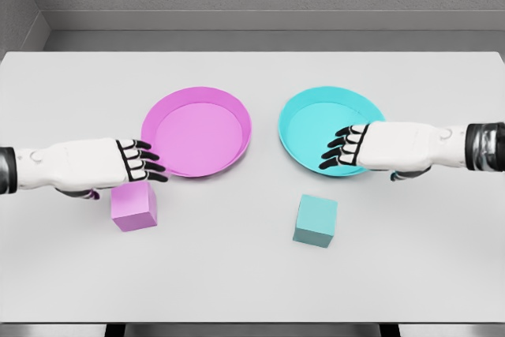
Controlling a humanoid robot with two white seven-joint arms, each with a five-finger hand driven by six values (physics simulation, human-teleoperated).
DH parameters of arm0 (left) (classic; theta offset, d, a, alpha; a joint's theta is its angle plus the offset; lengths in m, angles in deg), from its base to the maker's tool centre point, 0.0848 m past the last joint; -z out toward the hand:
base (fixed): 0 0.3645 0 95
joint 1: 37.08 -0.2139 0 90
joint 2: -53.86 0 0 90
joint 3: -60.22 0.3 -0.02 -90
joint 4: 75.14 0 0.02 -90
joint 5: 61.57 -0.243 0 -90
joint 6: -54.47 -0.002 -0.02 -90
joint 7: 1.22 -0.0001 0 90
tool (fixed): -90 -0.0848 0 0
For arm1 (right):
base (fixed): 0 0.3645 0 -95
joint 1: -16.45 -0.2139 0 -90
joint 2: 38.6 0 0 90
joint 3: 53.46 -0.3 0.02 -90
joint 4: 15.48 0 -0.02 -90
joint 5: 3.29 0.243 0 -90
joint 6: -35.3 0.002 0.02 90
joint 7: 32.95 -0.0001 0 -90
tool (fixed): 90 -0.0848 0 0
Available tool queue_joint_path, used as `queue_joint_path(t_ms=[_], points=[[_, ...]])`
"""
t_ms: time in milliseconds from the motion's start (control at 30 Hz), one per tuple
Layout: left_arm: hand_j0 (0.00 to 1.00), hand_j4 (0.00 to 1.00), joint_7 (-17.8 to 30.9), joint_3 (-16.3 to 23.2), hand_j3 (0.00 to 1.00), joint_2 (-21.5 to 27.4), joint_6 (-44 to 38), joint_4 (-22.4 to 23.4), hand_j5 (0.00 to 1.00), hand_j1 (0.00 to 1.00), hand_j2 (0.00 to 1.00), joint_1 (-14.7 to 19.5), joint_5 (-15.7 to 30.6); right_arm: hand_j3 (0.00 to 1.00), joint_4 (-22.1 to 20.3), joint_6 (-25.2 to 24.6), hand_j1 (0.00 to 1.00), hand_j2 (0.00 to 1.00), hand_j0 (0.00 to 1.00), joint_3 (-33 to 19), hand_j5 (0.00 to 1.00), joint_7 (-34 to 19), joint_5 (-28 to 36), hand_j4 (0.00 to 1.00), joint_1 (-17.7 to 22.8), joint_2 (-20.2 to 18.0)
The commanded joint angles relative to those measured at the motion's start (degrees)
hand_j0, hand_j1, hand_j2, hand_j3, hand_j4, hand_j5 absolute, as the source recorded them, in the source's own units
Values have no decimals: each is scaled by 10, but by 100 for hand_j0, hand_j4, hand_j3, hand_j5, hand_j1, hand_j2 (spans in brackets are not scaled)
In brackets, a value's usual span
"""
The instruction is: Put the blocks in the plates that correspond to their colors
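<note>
Head view: left hand (95, 165) above pink block (134, 206), right hand (387, 147) over cyan plate (330, 130) rim (fingers extended, holding nothing). Cyan block (316, 221) on surface (237, 274), pink plate (197, 132) holds no block.

The round shallow pink plate (197, 130) is a bright orchid pink, a shade paler inside than on its rim. The round shallow cyan plate (316, 128) is turquoise throughout. The small pink cube block (133, 206) is a soft lilac pink; the small cyan cube block (316, 220) is a muted teal. The flat pale grey worktop (237, 274) is plain and unpatterned. Each robot hand, left (118, 165) and right (371, 147), is white with black fingers.
</note>
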State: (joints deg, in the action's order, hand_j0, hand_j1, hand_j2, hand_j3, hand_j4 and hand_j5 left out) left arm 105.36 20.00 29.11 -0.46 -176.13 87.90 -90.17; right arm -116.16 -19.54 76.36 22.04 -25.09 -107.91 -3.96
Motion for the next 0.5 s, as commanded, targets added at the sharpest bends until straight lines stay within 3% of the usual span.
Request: queue_joint_path(t_ms=[0, 467], points=[[100, 100, 5, 7, 100, 1, -1, 0, 100, 100, 100, 0, -5, 100, -1, -2, 100, 100, 100, 30, 100, 0, -3, 100, 0, 10], [100, 100, 6, 24, 100, -6, -1, 0, 100, 100, 100, -2, -18, 100, -2, -2, 100, 100, 100, 91, 100, 0, -6, 100, -22, 51]])
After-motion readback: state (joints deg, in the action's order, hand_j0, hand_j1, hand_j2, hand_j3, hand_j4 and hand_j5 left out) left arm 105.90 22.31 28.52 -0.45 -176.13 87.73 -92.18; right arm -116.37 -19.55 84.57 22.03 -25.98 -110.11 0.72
